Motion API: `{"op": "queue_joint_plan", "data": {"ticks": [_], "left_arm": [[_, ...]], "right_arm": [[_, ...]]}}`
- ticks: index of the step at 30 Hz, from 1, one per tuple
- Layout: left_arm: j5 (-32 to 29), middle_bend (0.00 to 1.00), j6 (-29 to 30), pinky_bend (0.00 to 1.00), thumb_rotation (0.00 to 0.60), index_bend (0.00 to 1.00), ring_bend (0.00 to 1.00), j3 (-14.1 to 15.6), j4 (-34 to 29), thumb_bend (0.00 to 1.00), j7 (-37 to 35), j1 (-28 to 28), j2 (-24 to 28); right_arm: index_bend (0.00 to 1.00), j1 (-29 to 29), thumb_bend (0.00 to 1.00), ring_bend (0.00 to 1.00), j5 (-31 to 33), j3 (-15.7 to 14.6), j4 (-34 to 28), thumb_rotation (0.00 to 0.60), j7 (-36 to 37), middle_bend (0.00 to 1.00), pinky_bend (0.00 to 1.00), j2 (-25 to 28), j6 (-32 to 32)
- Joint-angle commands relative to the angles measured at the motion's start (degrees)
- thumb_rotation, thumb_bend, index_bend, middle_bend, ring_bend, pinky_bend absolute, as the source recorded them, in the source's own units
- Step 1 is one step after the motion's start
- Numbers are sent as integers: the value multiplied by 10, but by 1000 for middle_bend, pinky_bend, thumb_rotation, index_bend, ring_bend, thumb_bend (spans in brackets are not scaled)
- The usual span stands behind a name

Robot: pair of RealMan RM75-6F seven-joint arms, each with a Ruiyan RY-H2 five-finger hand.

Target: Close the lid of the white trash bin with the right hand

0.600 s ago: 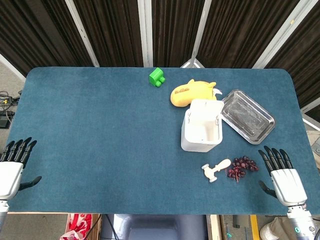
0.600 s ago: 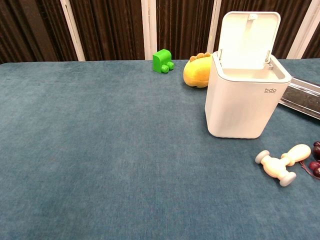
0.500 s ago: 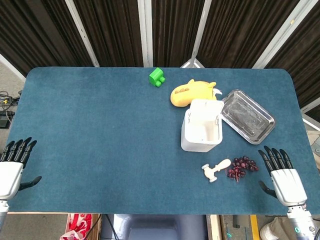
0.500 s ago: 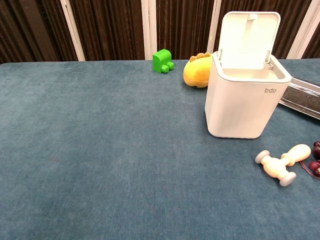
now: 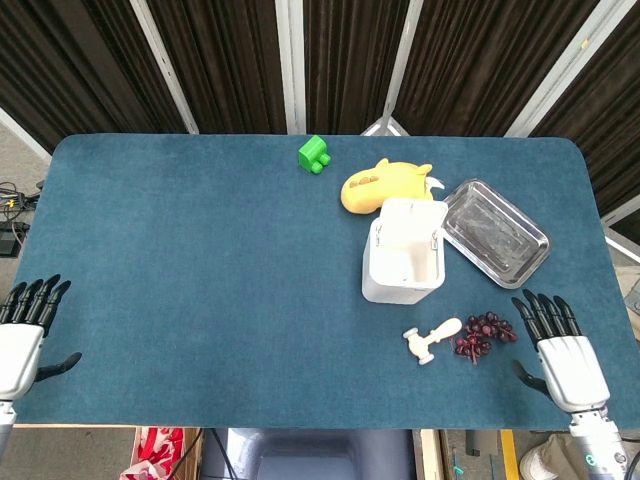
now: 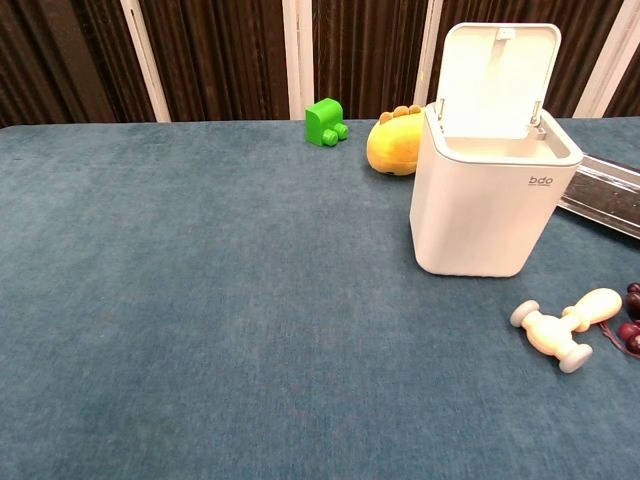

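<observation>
The white trash bin stands right of the table's middle. Its lid is raised upright on the far side, so the inside shows from above. My right hand lies open at the table's near right edge, fingers spread, well to the right of the bin and nearer than it. My left hand is open at the near left edge, far from the bin. Neither hand shows in the chest view.
A yellow plush toy lies just behind the bin, a metal tray to its right. A small white hammer toy and dark purple grapes lie between the bin and my right hand. A green block sits further back.
My right hand has shifted slightly forward and left along the table's edge. The bin, its lid and my left hand have barely moved.
</observation>
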Motion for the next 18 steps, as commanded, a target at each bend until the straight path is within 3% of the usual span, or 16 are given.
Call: {"op": "queue_joint_plan", "data": {"ticks": [1, 3, 5, 8, 13, 18], "left_arm": [[-3, 0, -2, 0, 600, 0, 0, -1, -1, 0, -2, 0, 2], [-4, 0, -1, 0, 600, 0, 0, -1, -2, 0, -4, 0, 3], [-3, 0, -1, 0, 600, 0, 0, -1, -3, 0, -7, 0, 4], [-2, 0, -1, 0, 600, 0, 0, -2, -4, 0, -9, -1, 4], [-1, 0, -8, 0, 600, 0, 0, -2, -7, 0, -7, -5, 4], [-2, 0, -12, 0, 600, 0, 0, -1, -9, 0, -5, -6, 4]], "right_arm": [[0, 16, 275, 56, 22, 21, -45, 600, -3, 27, 161, 19, -16], [0, 28, 306, 178, 45, 39, -75, 600, -6, 125, 341, 31, -30], [0, 45, 423, 353, 80, 61, -110, 600, -9, 298, 493, 47, -52], [0, 78, 544, 539, 148, 101, -158, 600, -22, 483, 615, 70, -93], [0, 135, 618, 651, 261, 156, -216, 600, -45, 595, 678, 105, -158], [0, 199, 642, 671, 363, 200, -243, 600, -85, 616, 686, 122, -200]]}}
